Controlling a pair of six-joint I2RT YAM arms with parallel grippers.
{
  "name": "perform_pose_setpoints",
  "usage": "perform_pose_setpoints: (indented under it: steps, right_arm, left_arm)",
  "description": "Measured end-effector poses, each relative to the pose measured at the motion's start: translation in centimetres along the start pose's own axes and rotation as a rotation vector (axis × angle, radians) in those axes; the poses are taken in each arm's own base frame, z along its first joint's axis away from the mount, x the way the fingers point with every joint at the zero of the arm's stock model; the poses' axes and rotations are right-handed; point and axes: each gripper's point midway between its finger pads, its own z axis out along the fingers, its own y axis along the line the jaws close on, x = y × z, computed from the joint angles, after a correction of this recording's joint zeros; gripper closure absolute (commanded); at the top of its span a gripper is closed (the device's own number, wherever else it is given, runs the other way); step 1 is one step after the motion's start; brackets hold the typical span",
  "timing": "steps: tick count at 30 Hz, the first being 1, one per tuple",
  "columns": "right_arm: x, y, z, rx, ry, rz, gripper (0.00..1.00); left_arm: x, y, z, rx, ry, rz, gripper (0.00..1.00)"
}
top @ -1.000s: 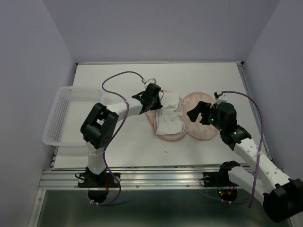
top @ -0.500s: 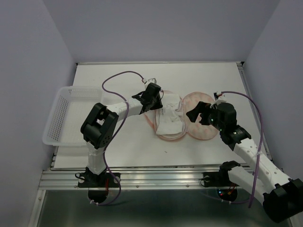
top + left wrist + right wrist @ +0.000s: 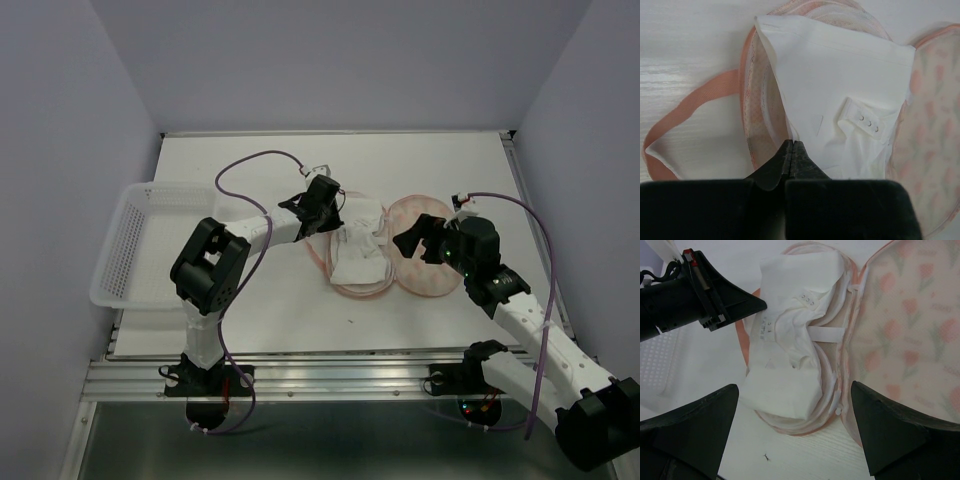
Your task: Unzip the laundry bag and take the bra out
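Observation:
The laundry bag lies unzipped and spread flat in two halves, its printed inside facing up on the right. The white bra sits folded in the left half. It also shows in the wrist views. My left gripper is shut, and its tips pinch the bra's left edge, where the fabric creases meet. It shows in the right wrist view too. My right gripper is open and empty and hovers above the bag.
A clear plastic mesh basket stands at the table's left edge and shows in the right wrist view. The bag's pink loop lies flat on the white table, left of the bag. Walls enclose the table on three sides.
The bra has drawn in slightly: its near-left corner no longer sticks out over the bag's rim. Neither arm has visibly moved.

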Motion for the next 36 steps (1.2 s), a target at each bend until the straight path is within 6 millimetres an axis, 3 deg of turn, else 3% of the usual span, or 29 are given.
perform_pose_setpoints:
  steps: [8,12,19,29,36]
  right_arm:
    - [0.0,0.0,-0.1,-0.002,-0.004,-0.001,0.00]
    - [0.1,-0.1,-0.1,-0.002,-0.005,-0.001,0.00]
    - [0.4,-0.2,-0.1,0.001,0.002,0.001,0.00]
    - [0.5,0.4,-0.1,-0.033,0.011,-0.002,0.00]
    - [0.6,1.1,-0.1,-0.072,0.017,-0.005,0.00]
  left_arm:
    - [-0.3,-0.3,-0.5,0.019,-0.007,0.000,1.00]
    - [-1.8,-1.3,-2.8,0.065,-0.053,0.013,1.00]
    - [-6.5,-4.4,-7.5,0.185,-0.199,0.019,1.00]
    - [-7.0,-4.4,-8.8,0.196,-0.220,0.042,1.00]
    - [-10.1,-5.1,-13.2,0.247,-0.311,0.038,1.00]
